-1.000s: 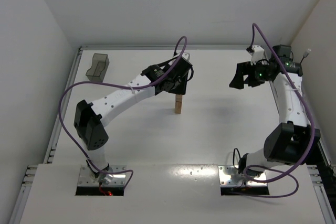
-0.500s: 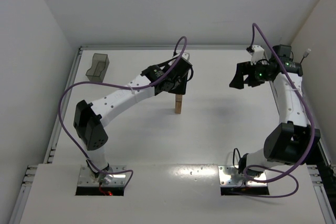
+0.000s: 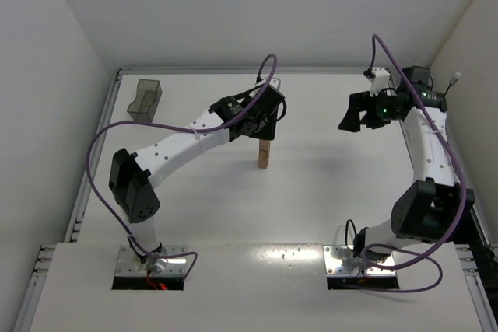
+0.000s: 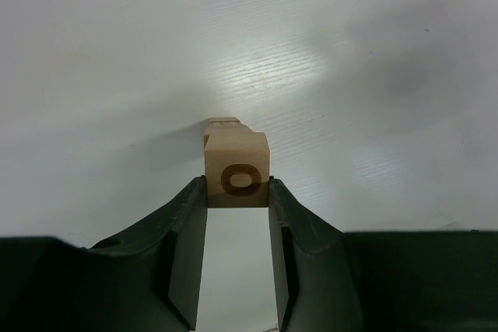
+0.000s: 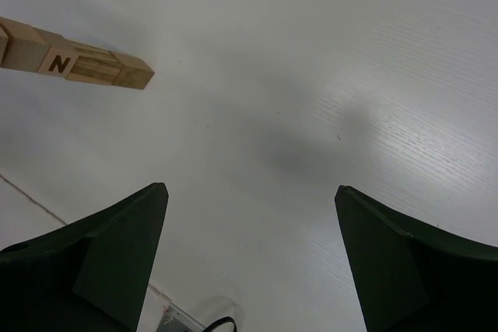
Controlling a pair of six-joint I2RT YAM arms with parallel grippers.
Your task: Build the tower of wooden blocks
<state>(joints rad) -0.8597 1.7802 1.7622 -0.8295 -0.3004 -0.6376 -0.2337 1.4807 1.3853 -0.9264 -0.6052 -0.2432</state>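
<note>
The tower [image 3: 265, 155] is a narrow column of tan wood blocks standing mid-table. In the left wrist view its top block [image 4: 236, 153] shows a dark ring mark, and a lower block peeks out behind it. My left gripper [image 4: 237, 185] [image 3: 265, 128] sits directly over the column, shut on that top block with a fingertip against each side. My right gripper [image 3: 355, 113] hangs raised at the right, well away from the column. Its jaws [image 5: 249, 215] are wide open with nothing between them. The right wrist view catches the tower [image 5: 85, 64] at upper left, one block marked N.
A translucent dark-grey bin [image 3: 145, 99] stands at the far left corner of the table. The white side walls close in on both sides, and the right arm's elbow is near the right wall. The arm bases sit at the near edge.
</note>
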